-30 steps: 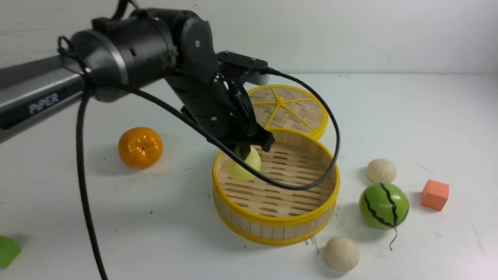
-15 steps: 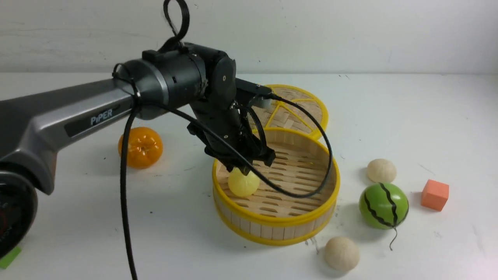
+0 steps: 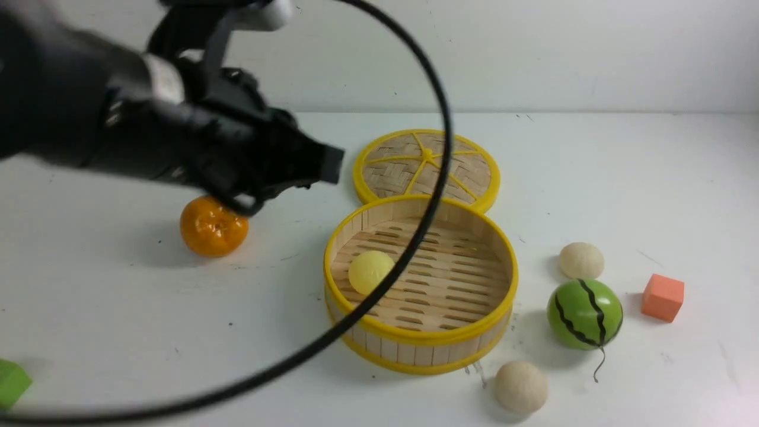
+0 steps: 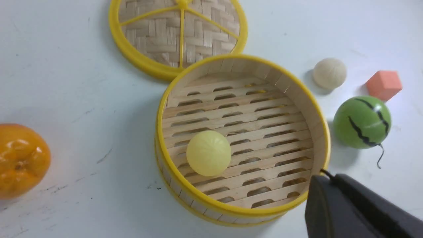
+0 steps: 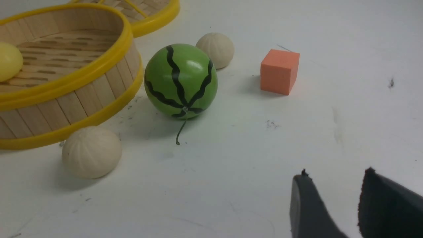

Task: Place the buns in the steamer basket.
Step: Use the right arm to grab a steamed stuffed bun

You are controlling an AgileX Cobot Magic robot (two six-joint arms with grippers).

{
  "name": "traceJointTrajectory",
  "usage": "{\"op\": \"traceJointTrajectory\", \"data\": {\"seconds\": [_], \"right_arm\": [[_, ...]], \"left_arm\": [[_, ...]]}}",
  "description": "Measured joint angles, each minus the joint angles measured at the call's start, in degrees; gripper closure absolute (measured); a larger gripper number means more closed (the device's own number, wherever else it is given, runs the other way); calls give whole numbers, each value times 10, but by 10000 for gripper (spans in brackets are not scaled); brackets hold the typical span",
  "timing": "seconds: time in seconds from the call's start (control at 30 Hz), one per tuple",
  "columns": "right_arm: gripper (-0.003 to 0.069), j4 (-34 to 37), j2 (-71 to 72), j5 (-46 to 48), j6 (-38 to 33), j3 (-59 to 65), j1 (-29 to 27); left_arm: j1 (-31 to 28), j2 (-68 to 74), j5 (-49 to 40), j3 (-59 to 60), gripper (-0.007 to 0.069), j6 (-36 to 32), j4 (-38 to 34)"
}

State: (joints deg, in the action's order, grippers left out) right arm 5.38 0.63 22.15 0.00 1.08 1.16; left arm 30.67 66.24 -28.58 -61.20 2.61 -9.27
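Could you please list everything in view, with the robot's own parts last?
table: one, white, under everything.
steamer basket: one, bamboo with yellow rims, centre of table.
yellow bun: one, pale yellow, inside the basket.
cream buns: two, cream-white, on the table right of the basket, either side of the watermelon ball.
lid: one, woven with yellow rim, flat behind the basket.
tangerine: one, orange, left of the basket.
watermelon ball: one, green with black stripes, right of the basket.
cube: one, orange, far right.
green block: one, front left edge, cut off.
left gripper: one, black, blurred, in the air at the left, jaws shut.
right gripper: one, black, over the table, jaws apart, empty.
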Motion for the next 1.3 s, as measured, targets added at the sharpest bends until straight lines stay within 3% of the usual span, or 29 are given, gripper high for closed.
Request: {"op": "traceJointTrajectory", "data": {"seconds": [0.2,0.33,0.53,0.8,0.93,0.97,1.13,1.2,1.3], "right_arm": [[419,0,0,0,0,0,0],[419,0,0,0,0,0,0],[419,-1,0,0,0,0,0],[419,10,0,-2,8,0,0],[419,100,0,-11,61,2,0],[419,159,0,-29,92,5,0],[419,291,0,-121,129,5,0],[419,325,0,-142,129,0,0],[432,338,-14,-97,110,-44,0]], "left_arm": [[0,-226,204,278,638,2,-38],[0,-327,271,394,638,2,-51],[0,-443,294,491,638,2,-54],[0,-496,274,527,638,2,-55],[0,-496,252,528,638,2,-55],[0,-496,242,528,638,2,-55],[0,-496,228,528,638,2,-55],[0,-496,226,528,638,2,-55],[0,-496,226,528,638,2,-55]]}}
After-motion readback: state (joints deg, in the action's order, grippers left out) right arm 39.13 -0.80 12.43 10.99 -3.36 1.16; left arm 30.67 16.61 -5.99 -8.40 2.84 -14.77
